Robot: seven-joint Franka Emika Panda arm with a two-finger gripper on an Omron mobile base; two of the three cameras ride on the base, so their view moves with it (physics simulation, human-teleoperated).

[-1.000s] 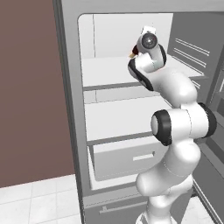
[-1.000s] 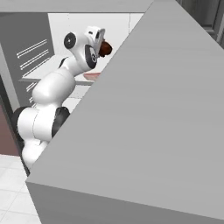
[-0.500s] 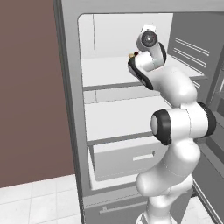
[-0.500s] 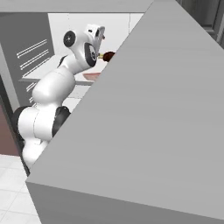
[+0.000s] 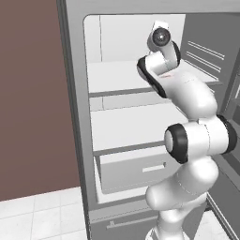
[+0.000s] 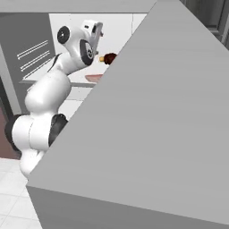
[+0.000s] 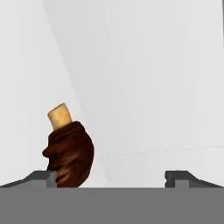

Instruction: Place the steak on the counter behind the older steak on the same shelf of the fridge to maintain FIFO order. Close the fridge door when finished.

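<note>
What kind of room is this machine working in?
Most likely a kitchen, computer-rendered. An open fridge with white shelves and a lower drawer stands on a tiled floor, and meat, the steak, hangs over the upper shelf.

Fridge [image 5: 75, 117] top shelf [image 5: 117, 77]: older steak [image 6: 93, 78] lying flat on it; mid shelf [image 5: 126, 126] white.
</note>
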